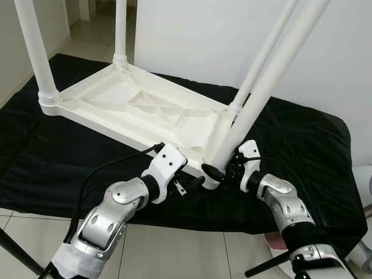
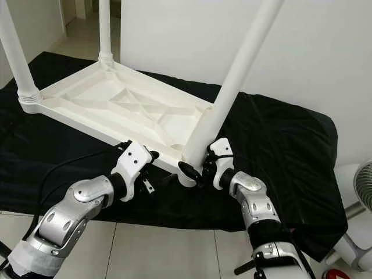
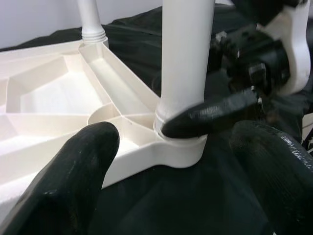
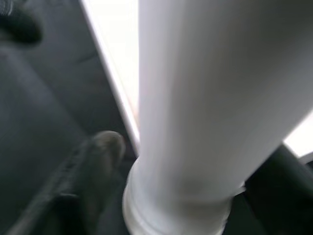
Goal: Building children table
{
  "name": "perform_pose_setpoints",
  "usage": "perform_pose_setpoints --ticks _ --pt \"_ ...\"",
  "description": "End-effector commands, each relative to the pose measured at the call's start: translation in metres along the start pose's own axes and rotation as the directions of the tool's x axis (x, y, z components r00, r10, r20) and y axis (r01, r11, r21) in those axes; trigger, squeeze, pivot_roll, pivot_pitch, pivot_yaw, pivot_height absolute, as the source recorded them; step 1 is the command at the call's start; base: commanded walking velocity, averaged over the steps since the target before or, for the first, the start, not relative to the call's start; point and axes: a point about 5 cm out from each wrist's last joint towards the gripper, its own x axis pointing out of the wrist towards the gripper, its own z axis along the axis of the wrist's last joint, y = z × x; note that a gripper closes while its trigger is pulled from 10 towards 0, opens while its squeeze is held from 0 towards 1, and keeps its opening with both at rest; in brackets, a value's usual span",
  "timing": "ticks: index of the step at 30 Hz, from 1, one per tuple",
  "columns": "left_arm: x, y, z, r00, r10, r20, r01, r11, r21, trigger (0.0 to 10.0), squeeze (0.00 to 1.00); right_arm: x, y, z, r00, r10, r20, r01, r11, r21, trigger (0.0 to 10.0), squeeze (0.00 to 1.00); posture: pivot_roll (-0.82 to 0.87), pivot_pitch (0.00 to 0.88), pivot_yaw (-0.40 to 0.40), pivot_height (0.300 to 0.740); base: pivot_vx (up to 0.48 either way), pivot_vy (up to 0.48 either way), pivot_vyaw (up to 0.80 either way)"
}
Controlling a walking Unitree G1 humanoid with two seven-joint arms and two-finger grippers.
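R gripper (image 2: 195,170) clamps leg (image 2: 232,87); L gripper (image 2: 165,180) beside.

Smooth white plastic tabletop (image 1: 133,107) (faintly glossy) rests on matt black cloth (image 1: 302,151).

The upturned table top (image 1: 133,104) is plain white plastic, a shade creamier in the left wrist view, and its ribbed underside makes a pattern of triangles and diagonals. All the legs are the same plain white: the near leg (image 1: 256,104), the far left leg (image 1: 36,52), the far middle leg (image 1: 120,32) and the far right leg (image 1: 264,55). Under it lies a black cloth (image 1: 302,145), unpatterned. The floor (image 1: 192,256) is pale tile with thin dark joints. The wall (image 1: 197,35) is white. Both arms are silver with white wrist shells; the left tool (image 1: 195,182) and right tool (image 1: 220,172) have black fingers. A small red-and-white object (image 2: 337,273), perhaps pink, sits at the floor's edge.
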Motion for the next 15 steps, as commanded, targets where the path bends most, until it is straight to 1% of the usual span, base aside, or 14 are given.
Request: perform_pose_setpoints --ticks 1,2,8,12,15 --pt "0.0038 -0.0006 0.0033 1.000 0.000 0.013 -0.001 1.000 0.011 10.0 0.00 0.0040 0.0015 -0.0021 0.999 0.041 -0.017 -0.041 0.999 -0.018 3.6 0.00 0.11 0.000 -0.204 0.740 0.000 0.000 0.00" --pt "0.0047 -0.0005 0.0042 1.000 -0.001 0.016 0.000 1.000 0.013 10.0 0.00 0.0054 0.0025 -0.0032 0.998 0.055 -0.022 -0.056 0.998 -0.024 0.0 0.00 0.11 0.000 -0.201 0.740 0.000 0.000 0.00" --pt "0.0063 -0.0004 0.0056 1.000 -0.007 0.021 0.007 1.000 0.014 10.0 0.00 0.0071 0.0026 -0.0063 0.996 0.079 -0.027 -0.080 0.996 -0.034 0.0 0.00 0.10 0.000 -0.196 0.740 0.000 0.000 0.00" --pt "0.0082 -0.0010 0.0058 1.000 -0.017 0.023 0.017 1.000 0.016 10.0 0.00 0.0031 0.0010 -0.0097 0.996 0.090 -0.029 -0.091 0.995 -0.031 0.0 0.00 0.10 0.000 -0.191 0.740 0.000 0.000 0.00" --pt "0.0096 -0.0018 0.0064 0.999 -0.025 0.026 0.025 1.000 0.016 10.0 0.00 0.0006 -0.0013 -0.0107 0.998 0.063 -0.019 -0.064 0.997 -0.032 0.0 0.00 0.09 0.000 -0.188 0.740 0.000 0.000 0.00"
